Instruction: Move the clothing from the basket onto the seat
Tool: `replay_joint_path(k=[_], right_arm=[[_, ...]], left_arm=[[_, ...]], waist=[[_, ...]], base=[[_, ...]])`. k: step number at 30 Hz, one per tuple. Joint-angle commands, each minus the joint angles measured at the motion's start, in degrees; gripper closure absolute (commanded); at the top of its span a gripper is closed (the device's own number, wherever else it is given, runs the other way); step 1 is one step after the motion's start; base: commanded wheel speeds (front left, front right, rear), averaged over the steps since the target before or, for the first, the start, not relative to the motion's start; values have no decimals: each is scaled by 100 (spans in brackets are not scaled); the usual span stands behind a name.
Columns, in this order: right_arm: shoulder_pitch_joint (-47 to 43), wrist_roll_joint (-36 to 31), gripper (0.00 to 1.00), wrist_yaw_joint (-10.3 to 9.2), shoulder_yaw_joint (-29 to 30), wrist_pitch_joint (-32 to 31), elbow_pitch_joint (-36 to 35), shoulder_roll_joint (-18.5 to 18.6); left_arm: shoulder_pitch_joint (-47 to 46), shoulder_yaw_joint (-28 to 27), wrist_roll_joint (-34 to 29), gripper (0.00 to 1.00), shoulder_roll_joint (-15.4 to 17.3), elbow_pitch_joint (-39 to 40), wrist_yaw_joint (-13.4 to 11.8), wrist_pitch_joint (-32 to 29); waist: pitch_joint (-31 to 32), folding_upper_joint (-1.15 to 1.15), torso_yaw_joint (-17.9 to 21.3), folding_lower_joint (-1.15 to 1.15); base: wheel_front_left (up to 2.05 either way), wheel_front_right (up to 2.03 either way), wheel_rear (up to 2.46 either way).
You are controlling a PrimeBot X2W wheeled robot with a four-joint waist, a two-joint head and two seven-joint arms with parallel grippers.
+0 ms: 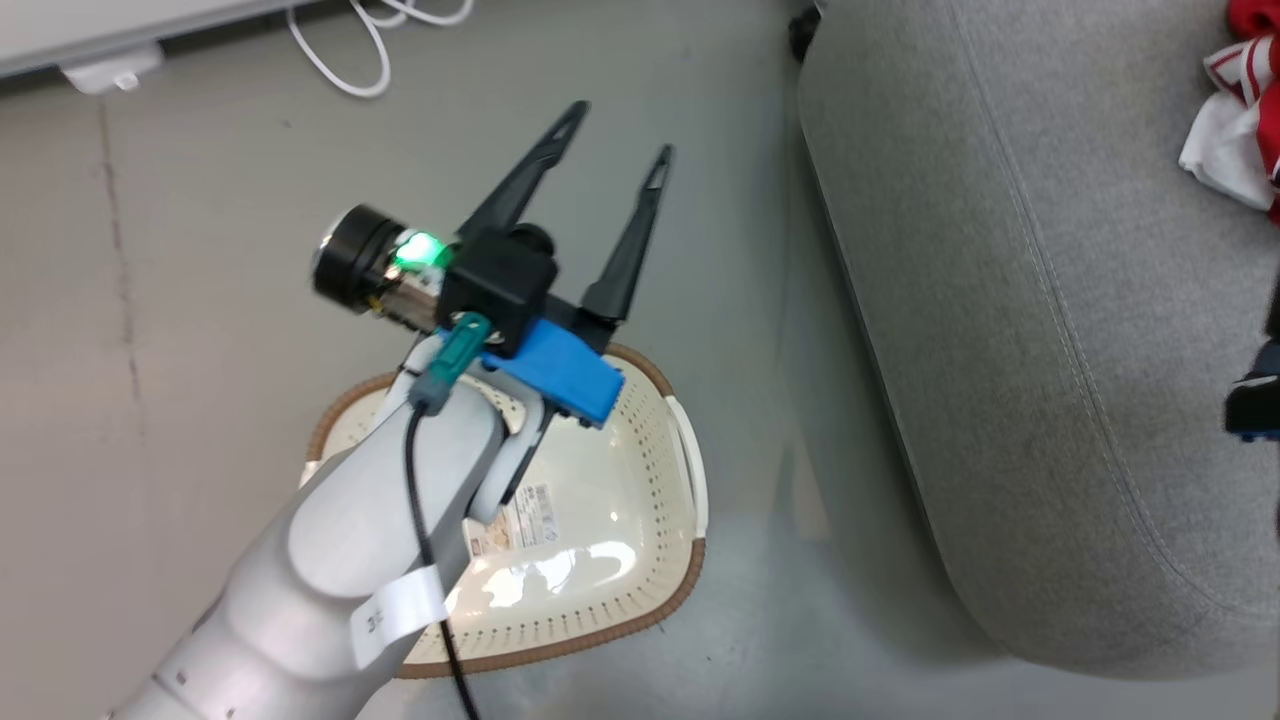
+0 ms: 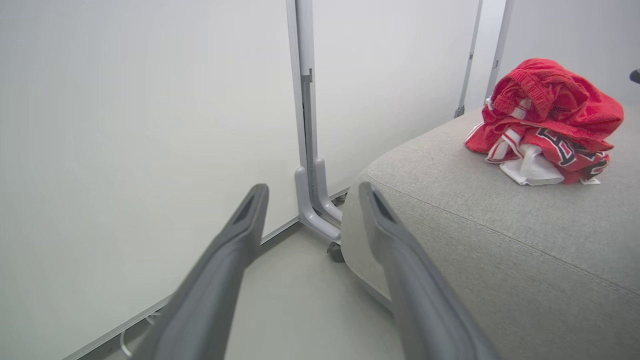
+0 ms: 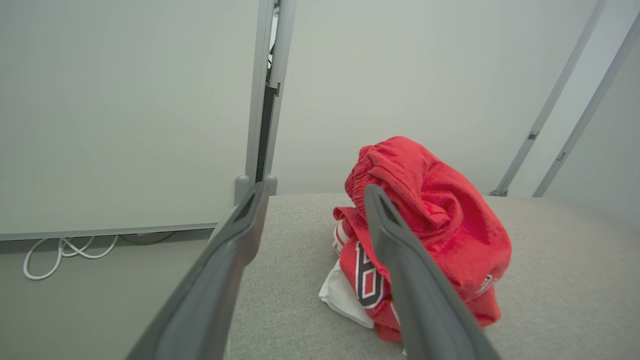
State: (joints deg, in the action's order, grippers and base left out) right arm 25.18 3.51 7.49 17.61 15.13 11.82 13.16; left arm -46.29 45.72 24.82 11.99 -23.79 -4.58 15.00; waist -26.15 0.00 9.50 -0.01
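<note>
The head view showed the basket (image 1: 640, 610) on the floor (image 1: 200, 300) under the spread left pincer (image 1: 620, 130). The wrist views showed the clothing (image 3: 440, 215) as a whole heap on the seat (image 3: 560, 260), well right of that pincer and just beyond the spread right pincer (image 3: 319, 187).

Crumpled red soft-fabric clothing (image 3: 440, 220) with white trim lies heaped on the grey upholstered seat (image 3: 550, 280); the right gripper (image 3: 316, 191) has its jaws apart.
</note>
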Motion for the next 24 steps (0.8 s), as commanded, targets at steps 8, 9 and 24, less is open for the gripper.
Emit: replay_joint_path(k=[8,9,24], right_arm=[[-273,67,0,1,-747,2,-77,-268],[-287,71,0,1,-820,2,-68,-289],[-806,256,0,1,-1572,2,51,-650]], left_arm=[[1207,-1383,-403,0,64,476,-138,20],[1349,-1526,-457,0,56,521,-125,20],[2969,-3378,-1289,0,-480,1214,415,21]], waist=[[913,0,-579,1],[987,0,-625,1],[1805,0,-1150,1]], base=[[0,0,0],[0,0,0],[0,0,0]])
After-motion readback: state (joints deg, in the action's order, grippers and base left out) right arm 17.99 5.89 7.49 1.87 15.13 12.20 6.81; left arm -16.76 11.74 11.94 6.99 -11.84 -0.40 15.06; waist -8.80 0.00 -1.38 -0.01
